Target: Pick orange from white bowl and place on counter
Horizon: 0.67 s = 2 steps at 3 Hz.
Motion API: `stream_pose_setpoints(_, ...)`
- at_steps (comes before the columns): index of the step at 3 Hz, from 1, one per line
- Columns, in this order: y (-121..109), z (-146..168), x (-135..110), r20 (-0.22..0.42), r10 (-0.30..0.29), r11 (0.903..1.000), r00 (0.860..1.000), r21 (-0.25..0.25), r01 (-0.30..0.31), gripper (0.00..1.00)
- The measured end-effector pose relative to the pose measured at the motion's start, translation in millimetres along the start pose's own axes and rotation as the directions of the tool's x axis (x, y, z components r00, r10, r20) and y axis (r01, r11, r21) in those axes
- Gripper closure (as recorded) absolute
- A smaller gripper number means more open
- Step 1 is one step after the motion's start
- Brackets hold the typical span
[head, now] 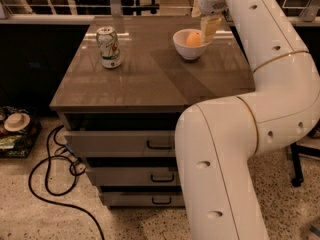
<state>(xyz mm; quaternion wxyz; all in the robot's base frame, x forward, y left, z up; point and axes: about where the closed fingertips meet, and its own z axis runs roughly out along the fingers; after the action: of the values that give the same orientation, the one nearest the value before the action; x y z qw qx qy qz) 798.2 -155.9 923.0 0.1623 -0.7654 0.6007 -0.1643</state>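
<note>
The orange lies inside the white bowl, which stands at the back right of the counter. My gripper hangs from the white arm directly over the bowl's right rim, right beside the orange. Whether it touches the orange cannot be told. The gripper hides the bowl's right edge.
A green and white soda can stands upright at the back left of the counter. The cabinet's drawers with black handles are below. A black cable and clutter lie on the floor at the left. My arm fills the right foreground.
</note>
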Motion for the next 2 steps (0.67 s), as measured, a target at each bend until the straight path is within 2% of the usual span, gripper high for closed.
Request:
stream_pose_setpoints(1,-2.3,-0.5,-3.4,0.007,-0.009,0.9999,1.000,0.006,0.009,0.33)
stream_pose_setpoints(2,-5.9,2.3,-5.6,0.044,-0.006,0.9995,0.999,0.032,0.005,0.33)
